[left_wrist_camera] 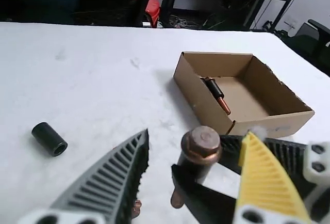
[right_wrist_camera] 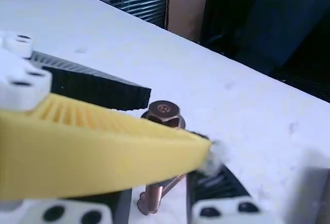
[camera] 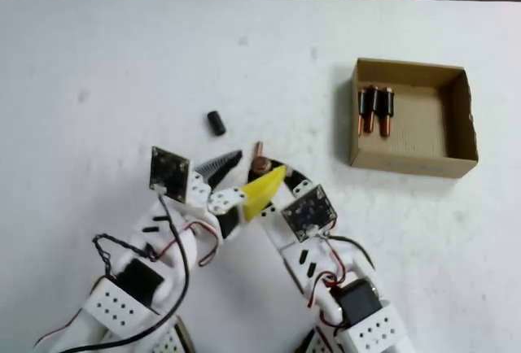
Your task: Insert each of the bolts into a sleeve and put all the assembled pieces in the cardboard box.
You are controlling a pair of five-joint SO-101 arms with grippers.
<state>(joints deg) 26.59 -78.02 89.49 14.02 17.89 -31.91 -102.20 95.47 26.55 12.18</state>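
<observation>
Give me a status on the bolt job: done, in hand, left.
Done: assembled pieces lie in the box. In hand: one bolt, held upright; I cannot tell whether it already wears a sleeve. Left: a loose sleeve lies on the table, not yet used, and the held bolt has yet to reach the box.

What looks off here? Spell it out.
A white tuft clings to the tip of the yellow finger, right beside the bolt; it looks like stray fluff, not part of the finger. Nothing else stands out.
</observation>
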